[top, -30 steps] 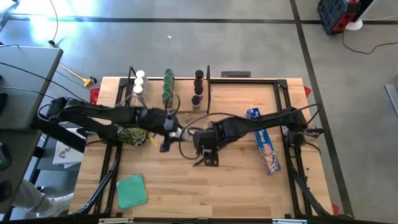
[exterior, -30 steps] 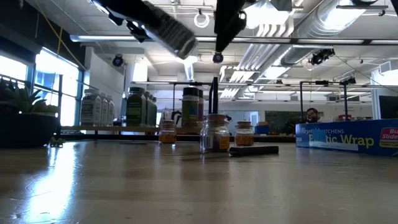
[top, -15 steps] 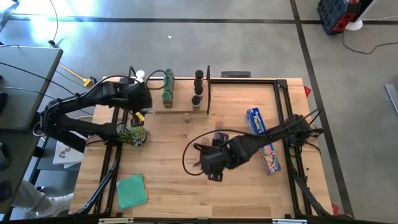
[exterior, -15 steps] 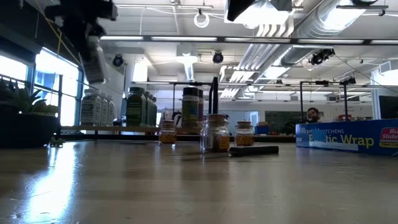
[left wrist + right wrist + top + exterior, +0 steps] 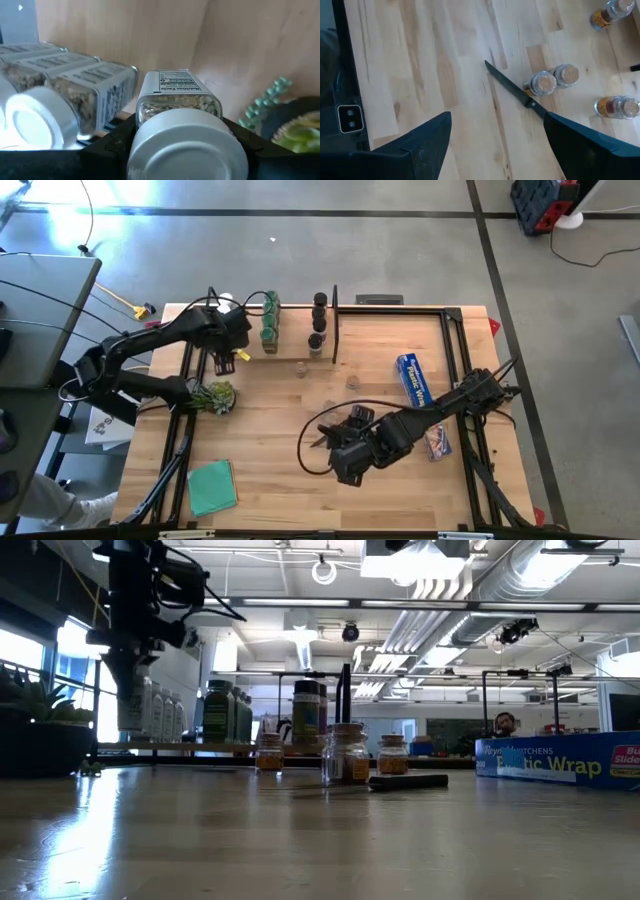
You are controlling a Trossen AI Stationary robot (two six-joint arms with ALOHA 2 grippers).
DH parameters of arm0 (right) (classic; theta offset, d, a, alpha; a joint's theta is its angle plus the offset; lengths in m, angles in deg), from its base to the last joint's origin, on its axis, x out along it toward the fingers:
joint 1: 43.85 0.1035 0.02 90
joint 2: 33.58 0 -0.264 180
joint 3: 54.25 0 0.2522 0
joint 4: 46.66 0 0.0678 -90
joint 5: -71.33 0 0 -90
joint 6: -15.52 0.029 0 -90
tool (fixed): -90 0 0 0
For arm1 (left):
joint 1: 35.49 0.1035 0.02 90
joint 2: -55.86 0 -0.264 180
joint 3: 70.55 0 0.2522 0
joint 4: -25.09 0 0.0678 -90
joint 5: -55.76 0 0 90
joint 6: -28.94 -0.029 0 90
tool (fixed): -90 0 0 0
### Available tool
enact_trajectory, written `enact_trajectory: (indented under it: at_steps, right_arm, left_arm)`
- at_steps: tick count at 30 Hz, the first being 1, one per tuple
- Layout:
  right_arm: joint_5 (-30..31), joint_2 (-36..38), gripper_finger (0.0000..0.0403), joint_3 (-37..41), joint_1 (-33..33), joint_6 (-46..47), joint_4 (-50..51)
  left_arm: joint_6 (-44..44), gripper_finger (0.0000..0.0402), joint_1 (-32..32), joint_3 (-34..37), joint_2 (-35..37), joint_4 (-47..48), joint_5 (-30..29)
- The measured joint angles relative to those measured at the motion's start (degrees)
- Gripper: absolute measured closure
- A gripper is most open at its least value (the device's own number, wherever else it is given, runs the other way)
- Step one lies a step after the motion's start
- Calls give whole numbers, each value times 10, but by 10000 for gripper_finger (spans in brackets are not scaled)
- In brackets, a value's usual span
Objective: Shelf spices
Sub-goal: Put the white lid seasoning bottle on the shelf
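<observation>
left gripper (image 5: 187,150) is clamped on a white-capped spice jar (image 5: 177,107) beside the shelf's (image 5: 290,358) white-capped jars (image 5: 75,95); right gripper (image 5: 495,145) is spread above the knife (image 5: 512,92).

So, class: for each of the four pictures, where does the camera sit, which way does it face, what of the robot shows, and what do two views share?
High view: overhead, facing straight down; both dark arms, pale wooden shelf, long blue wrap box.
Low view: tabletop height, facing level across; left arm hanging by the shelf.
Left wrist view: on the left arm; left gripper clamping a white-capped spice jar.
Right wrist view: on the right arm; open right gripper above a dark-handled knife.
Shared: the knife shows in the low and right wrist views.
</observation>
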Motion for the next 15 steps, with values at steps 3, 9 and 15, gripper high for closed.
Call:
enact_trajectory:
  at_steps: [3, 9, 15]
  right_arm:
    - [2, 0, 91, 0, 0, 2, 0]
    - [2, 0, 91, 0, -2, 0, 0]
    - [2, 0, 91, 0, -2, 2, 0]
  left_arm:
    - [-13, 212, 14, 7, -5, -17, 0]
    - [-32, 212, 31, 8, -7, -17, 7]
    - [-38, 212, 35, 8, -7, -17, 17]
